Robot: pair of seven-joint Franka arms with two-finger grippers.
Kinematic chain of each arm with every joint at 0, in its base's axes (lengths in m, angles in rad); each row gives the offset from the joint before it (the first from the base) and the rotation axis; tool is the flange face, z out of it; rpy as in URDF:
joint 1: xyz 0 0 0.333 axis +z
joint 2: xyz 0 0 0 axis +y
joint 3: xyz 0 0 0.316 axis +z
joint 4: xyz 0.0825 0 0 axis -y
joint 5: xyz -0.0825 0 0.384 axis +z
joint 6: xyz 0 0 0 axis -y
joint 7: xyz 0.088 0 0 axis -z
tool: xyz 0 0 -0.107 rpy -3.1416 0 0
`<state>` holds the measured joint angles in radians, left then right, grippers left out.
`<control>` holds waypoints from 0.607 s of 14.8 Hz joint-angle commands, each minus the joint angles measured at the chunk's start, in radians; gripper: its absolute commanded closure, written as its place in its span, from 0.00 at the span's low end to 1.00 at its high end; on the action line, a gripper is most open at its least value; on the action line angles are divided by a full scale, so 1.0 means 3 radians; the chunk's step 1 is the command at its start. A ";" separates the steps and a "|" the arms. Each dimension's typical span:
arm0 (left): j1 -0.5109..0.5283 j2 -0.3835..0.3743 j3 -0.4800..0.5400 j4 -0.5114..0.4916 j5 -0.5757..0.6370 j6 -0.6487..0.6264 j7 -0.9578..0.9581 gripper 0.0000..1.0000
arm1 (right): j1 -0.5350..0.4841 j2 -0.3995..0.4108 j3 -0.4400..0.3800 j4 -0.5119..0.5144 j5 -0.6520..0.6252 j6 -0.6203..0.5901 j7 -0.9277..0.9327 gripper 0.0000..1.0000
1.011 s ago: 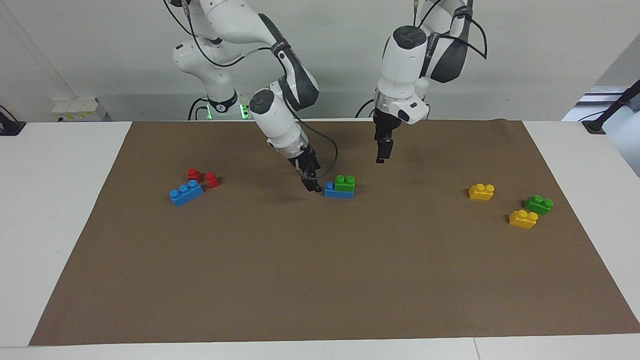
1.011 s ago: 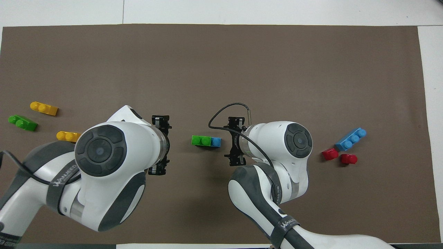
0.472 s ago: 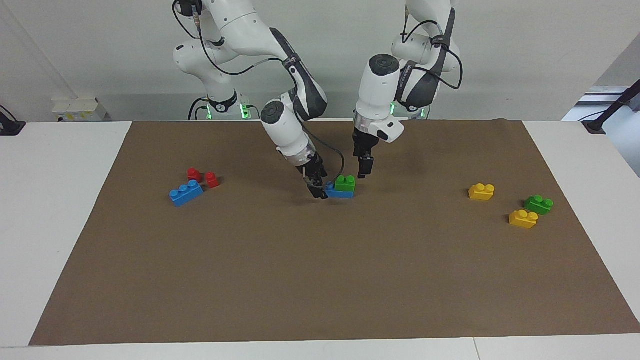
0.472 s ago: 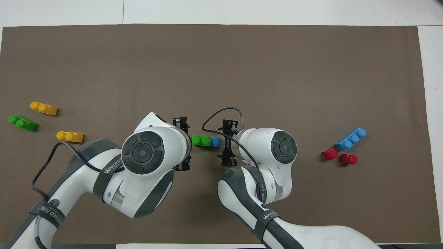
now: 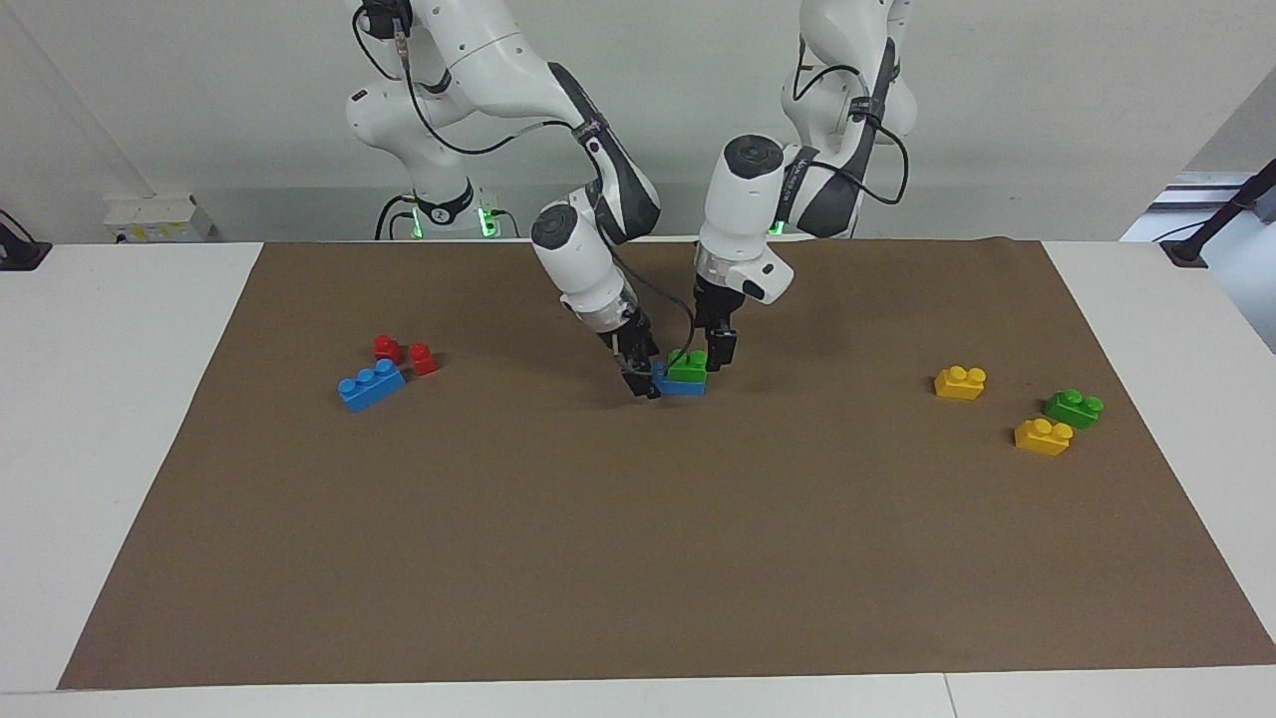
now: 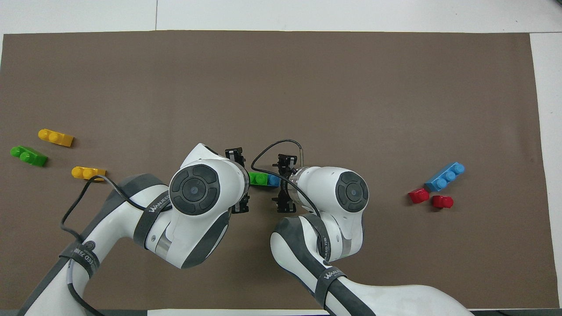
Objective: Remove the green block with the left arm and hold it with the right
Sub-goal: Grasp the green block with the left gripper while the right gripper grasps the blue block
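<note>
The green block sits on one end of a blue brick in the middle of the brown mat; in the overhead view the green block and the blue brick show between the two wrists. My left gripper is still above the green block's end, fingers open. My right gripper is low at the blue brick's bare end, fingers open on either side of it. Neither holds anything.
Toward the left arm's end lie two yellow bricks and another green brick. Toward the right arm's end lie a blue three-stud brick and two small red bricks. The brown mat covers the table.
Both grippers have come down and moved in toward the stacked bricks from either end. The left gripper came down part way and is still higher than the green block; the bricks have not moved.
</note>
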<state>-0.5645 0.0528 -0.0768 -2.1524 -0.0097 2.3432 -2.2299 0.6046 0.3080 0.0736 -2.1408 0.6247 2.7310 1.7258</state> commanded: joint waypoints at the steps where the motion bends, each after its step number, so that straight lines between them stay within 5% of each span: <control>1: -0.0061 0.0038 0.0057 -0.0030 -0.0034 0.0130 -0.0078 0.00 | 0.0025 0.0042 -0.0005 0.0039 0.0096 0.0070 0.0010 0.18; 5: -0.0061 0.0059 0.0057 -0.0040 -0.0034 0.0187 -0.0094 0.00 | 0.0025 0.0042 -0.0005 0.0039 0.0096 0.0070 0.0010 0.92; 6: -0.0061 0.0059 0.0057 -0.0045 -0.0034 0.0192 -0.0094 0.00 | 0.0025 0.0042 -0.0005 0.0039 0.0096 0.0065 0.0010 1.00; 9: -0.0061 0.0100 0.0057 -0.0045 -0.0034 0.0237 -0.0099 0.00 | 0.0025 0.0042 -0.0005 0.0039 0.0096 0.0065 0.0010 1.00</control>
<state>-0.5647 0.0724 -0.0755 -2.1525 -0.0097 2.3797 -2.2456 0.6056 0.3098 0.0735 -2.1390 0.6252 2.7314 1.7260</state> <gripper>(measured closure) 0.000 0.652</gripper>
